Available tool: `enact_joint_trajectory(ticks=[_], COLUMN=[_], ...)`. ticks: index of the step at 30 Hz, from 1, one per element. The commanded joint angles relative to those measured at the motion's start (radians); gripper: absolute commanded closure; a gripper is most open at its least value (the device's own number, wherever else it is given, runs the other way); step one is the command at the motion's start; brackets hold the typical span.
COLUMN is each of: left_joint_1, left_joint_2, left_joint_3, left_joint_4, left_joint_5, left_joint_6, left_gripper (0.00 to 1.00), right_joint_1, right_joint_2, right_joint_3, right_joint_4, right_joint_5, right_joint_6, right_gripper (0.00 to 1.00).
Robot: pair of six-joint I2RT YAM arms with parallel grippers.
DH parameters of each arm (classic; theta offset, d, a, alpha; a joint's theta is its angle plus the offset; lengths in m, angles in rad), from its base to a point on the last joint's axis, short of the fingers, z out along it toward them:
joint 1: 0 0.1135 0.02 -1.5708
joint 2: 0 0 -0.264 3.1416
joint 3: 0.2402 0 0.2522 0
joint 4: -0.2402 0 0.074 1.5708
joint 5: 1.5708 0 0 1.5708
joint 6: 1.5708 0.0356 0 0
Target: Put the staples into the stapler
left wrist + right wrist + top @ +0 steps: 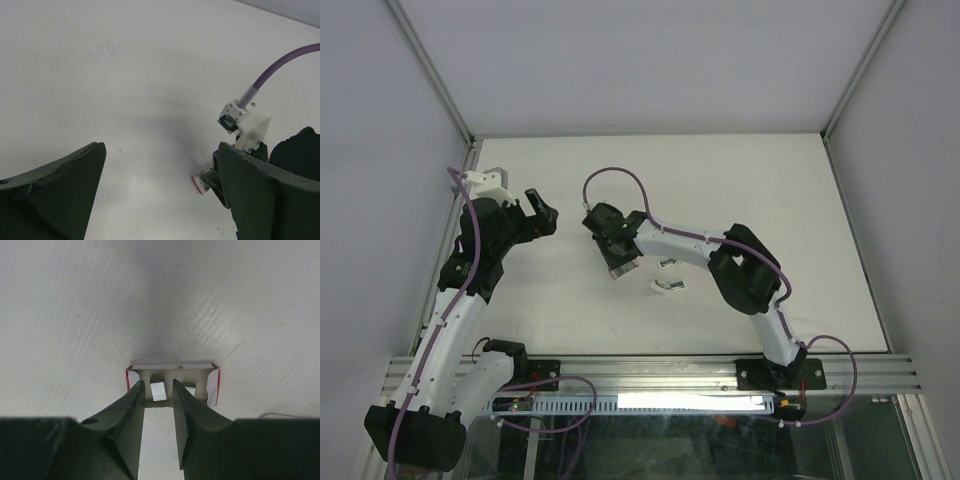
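The staples (158, 391) are a silvery block lying in an open red-and-white cardboard box (172, 367); a second silvery block (190, 390) lies beside it. My right gripper (159, 385) is narrowly open, its fingertips inside the box on either side of the first block, with thin gaps on both sides. In the top view this gripper (620, 268) is at the table's middle, covering the box. My left gripper (542, 214) is open and empty, to the left; its wrist view shows the box's red edge (199, 184). I cannot pick out the stapler with certainty.
Two small white-and-dark objects (667, 264) (667, 287) lie just right of my right gripper; they are too small to identify. The right arm's wrist camera and purple cable (280, 65) show in the left wrist view. Walls enclose the table on three sides.
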Motion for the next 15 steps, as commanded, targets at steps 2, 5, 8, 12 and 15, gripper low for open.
enact_joint_trajectory(ticks=[2,5,8,12,15], left_joint_1=[0.007,0.006,0.007,0.007,0.006], left_joint_2=[-0.01,-0.01,-0.007,-0.008,-0.009], left_joint_3=[0.004,0.004,0.004,0.004,0.003], left_joint_4=[0.038,0.039,0.038,0.038,0.038], left_joint_5=[0.004,0.005,0.006,0.006,0.007], left_joint_6=[0.002,0.002,0.002,0.001,0.002], left_gripper=[0.01,0.01,0.01,0.01,0.01], right_joint_1=[0.011,0.013,0.015,0.018,0.019], right_joint_2=[0.01,0.018,0.024,0.031,0.033], right_joint_3=[0.037,0.04,0.044,0.049,0.047], right_joint_4=[-0.001,0.001,0.0,0.0,-0.002], right_joint_5=[0.015,0.012,0.012,0.016,0.024], right_joint_6=[-0.02,-0.025,-0.03,-0.033,-0.034], right_gripper=[0.69,0.69,0.7,0.71,0.72])
